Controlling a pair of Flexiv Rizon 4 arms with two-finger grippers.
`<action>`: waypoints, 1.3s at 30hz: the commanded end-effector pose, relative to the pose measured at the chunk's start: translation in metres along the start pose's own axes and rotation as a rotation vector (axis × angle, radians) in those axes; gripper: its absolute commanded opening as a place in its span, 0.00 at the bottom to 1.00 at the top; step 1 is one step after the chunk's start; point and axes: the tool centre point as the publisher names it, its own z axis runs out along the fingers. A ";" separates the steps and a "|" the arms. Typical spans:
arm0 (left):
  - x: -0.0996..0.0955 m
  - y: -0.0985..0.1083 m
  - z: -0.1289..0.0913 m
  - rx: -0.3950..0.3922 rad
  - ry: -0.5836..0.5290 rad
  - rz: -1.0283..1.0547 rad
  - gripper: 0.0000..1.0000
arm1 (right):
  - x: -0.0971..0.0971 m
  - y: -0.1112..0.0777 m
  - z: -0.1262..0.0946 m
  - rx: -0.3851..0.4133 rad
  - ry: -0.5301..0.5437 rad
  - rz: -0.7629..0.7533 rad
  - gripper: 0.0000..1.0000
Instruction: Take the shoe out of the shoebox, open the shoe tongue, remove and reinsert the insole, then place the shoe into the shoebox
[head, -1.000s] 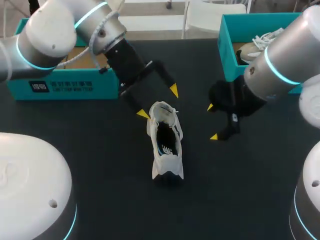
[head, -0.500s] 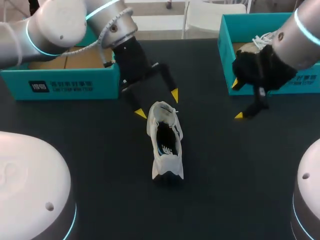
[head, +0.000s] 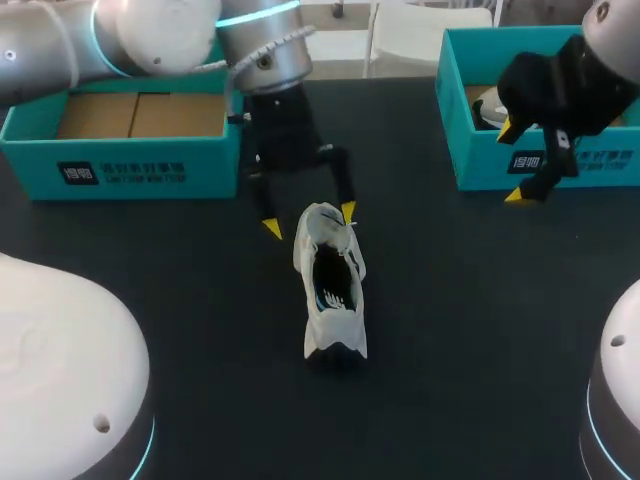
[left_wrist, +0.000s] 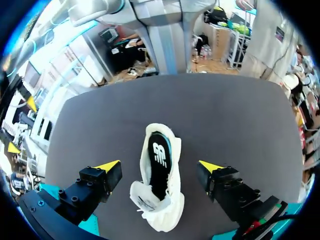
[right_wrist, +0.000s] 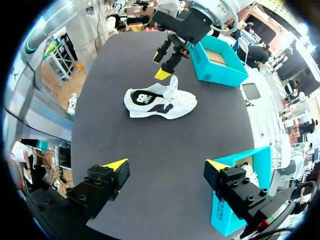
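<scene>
Since a second ago the left gripper (head: 309, 221) has been turned over the far end of the shoe (head: 330, 285), and the right gripper (head: 514, 163) has been pulled back to the right shoebox (head: 575, 165). Both grippers are spread wide and nothing is held. The shoe is laid on the bench (head: 450, 330), mid-way, out of its box. The insole (left_wrist: 158, 167) step seems to be in hand; next, the shoe likely must be pinned down. A second shoe (head: 488, 104) in that box is partly hidden.

I'm seeing a dark table (head: 480, 330) | white shoe (head: 330, 285) lying on it about mid-table | teal shoebox (head: 130, 170) sat far left | second teal shoebox (head: 480, 165) far right
</scene>
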 end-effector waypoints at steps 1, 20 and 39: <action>-0.001 -0.005 0.006 -0.051 0.140 0.050 0.47 | 0.001 -0.001 0.001 -0.001 -0.003 0.000 1.00; 0.001 0.003 0.020 -0.142 0.163 0.011 0.00 | 0.001 -0.001 0.001 -0.001 -0.003 0.000 1.00; 0.006 0.012 0.086 -0.217 0.225 -0.054 0.00 | 0.001 -0.001 0.001 -0.001 -0.003 0.000 1.00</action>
